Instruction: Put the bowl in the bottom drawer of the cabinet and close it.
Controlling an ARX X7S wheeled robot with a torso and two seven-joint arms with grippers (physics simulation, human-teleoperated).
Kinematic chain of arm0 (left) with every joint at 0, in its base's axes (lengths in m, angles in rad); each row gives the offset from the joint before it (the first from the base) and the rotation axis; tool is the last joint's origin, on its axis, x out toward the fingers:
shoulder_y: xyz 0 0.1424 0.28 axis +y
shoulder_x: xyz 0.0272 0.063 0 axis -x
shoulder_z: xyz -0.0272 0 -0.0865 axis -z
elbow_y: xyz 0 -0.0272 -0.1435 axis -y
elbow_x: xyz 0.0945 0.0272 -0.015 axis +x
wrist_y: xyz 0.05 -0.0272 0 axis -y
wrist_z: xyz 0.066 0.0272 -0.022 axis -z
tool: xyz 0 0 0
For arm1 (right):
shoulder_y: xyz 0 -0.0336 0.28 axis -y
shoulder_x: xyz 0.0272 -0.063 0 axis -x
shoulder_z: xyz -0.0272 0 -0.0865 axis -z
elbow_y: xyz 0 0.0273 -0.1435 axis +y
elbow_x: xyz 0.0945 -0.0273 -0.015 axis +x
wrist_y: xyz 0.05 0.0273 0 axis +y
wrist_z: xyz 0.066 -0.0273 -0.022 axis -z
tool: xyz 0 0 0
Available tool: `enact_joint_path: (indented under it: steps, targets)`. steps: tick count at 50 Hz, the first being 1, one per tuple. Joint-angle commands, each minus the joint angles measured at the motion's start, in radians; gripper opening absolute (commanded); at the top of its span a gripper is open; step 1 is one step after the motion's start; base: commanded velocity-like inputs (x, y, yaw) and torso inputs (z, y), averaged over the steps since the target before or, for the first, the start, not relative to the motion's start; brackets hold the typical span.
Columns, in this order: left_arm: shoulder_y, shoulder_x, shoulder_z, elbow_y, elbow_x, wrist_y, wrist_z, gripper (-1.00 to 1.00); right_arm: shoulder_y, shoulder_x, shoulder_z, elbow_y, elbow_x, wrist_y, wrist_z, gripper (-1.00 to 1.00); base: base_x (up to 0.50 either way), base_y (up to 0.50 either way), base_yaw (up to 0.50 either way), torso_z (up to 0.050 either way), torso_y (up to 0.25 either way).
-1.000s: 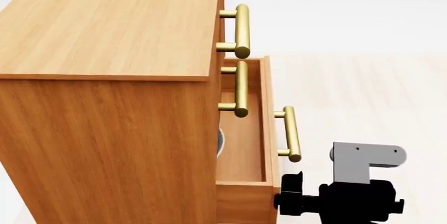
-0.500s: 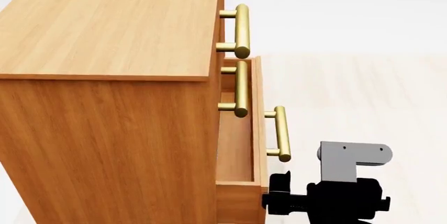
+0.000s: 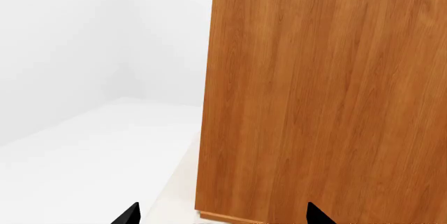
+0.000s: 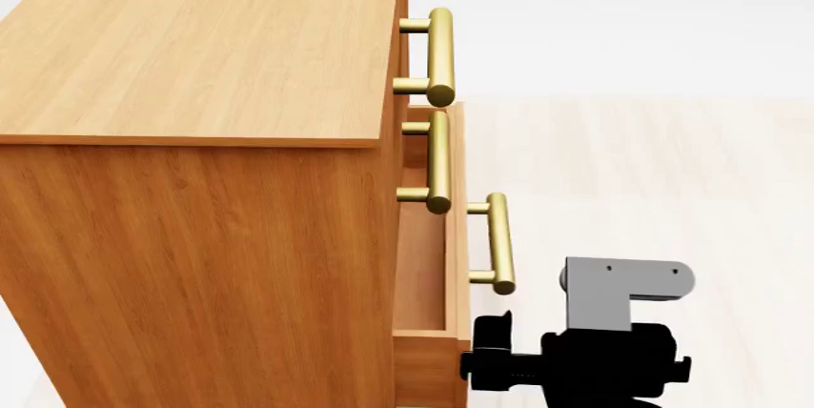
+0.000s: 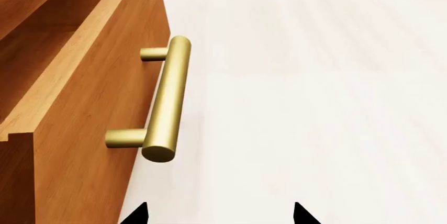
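At about four o'clock from the cabinet (image 4: 191, 141), my right gripper (image 5: 220, 214) hangs with tips apart beside the bottom drawer (image 4: 426, 265), still ajar, bowl unseen; its rigid, slick brass handle (image 5: 166, 101) suits a mid-bar push.

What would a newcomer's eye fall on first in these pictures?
The big orange-brown wood-grain cabinet fills the head view's left. Its lowest drawer juts out partly open, brass bar handle forward. The black right gripper sits low beside the drawer front, not holding the handle.
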Motion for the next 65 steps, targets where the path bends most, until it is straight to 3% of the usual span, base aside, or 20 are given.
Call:
enact_joint_path:
  steps: [1, 7, 55, 65]
  targets:
    - [-0.001, 0.004, 0.003, -0.016, 0.001, 0.014, 0.005, 1.0, 0.001, -0.012, -0.014, 0.002, 0.027, 0.008, 0.003, 1.0, 0.0, 0.0, 0.0, 0.0, 0.0]
    - [0.007, -0.017, -0.002, 0.047, -0.009, -0.03, -0.014, 1.0, 0.004, -0.014, -0.027, 0.013, 0.031, 0.0, 0.007, 1.0, 0.0, 0.0, 0.0, 0.0, 0.0]
    - [-0.007, 0.005, 0.007, -0.03, -0.005, 0.024, 0.005, 1.0, 0.031, -0.024, -0.093, 0.047, 0.094, -0.02, 0.037, 1.0, 0.0, 0.0, 0.0, 0.0, 0.0]
    - [0.002, -0.015, 0.0, 0.033, -0.016, -0.02, -0.017, 1.0, 0.038, -0.026, -0.112, 0.073, 0.105, -0.038, 0.039, 1.0, 0.0, 0.0, 0.0, 0.0, 0.0]
